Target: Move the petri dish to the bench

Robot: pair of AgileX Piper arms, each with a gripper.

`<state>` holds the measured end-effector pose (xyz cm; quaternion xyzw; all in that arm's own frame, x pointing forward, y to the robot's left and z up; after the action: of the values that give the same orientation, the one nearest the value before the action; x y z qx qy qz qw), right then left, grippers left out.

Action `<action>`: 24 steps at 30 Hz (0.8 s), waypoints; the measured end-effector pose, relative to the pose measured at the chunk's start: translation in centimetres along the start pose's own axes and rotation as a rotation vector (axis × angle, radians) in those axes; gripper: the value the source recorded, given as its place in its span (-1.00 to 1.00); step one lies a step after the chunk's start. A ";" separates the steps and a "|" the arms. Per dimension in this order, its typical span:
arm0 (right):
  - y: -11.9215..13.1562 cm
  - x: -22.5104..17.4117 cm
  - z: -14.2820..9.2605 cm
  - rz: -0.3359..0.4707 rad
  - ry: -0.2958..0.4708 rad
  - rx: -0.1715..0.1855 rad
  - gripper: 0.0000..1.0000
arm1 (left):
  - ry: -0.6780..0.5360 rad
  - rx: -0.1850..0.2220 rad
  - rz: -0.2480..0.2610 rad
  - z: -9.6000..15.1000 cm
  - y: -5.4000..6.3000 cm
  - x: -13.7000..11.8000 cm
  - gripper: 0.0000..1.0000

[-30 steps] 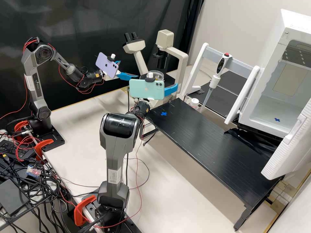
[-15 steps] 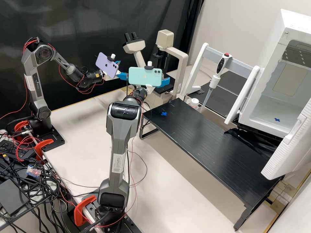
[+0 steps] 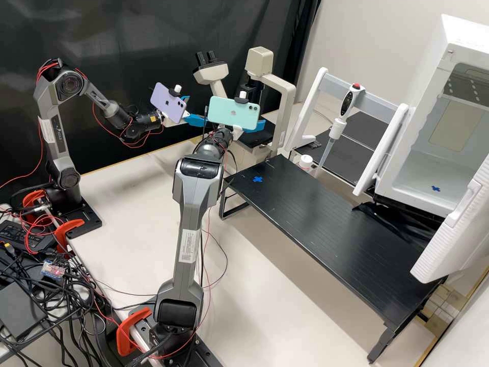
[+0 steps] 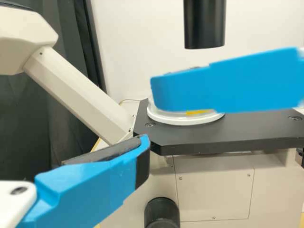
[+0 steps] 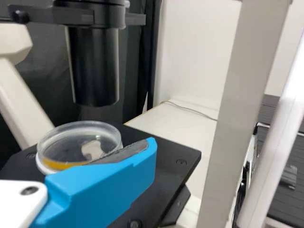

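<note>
The clear, round petri dish [image 5: 78,145] sits on the flat black microscope stage [image 5: 173,159], near the right gripper [image 3: 254,126], whose bright blue fingers stand wide; the left gripper [image 3: 197,108] also has its fingers well apart

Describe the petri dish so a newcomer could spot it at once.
Find the cream microscope. On its black stage, below the black cylinder, sits the petri dish. Unlike them, it is clear, with a yellow patch low down.
</note>
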<state>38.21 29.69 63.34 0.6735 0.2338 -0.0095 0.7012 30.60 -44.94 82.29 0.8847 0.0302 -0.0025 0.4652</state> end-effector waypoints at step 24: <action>-3.3 3.7 2.0 -0.009 -0.118 -0.064 -1.00 | 0.000 0.000 0.000 0.0 0.0 0.0 1.00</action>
<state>41.09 28.62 58.90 0.6478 0.1952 -0.0449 0.7350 30.60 -44.94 82.29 0.8847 0.0302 -0.0025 0.4652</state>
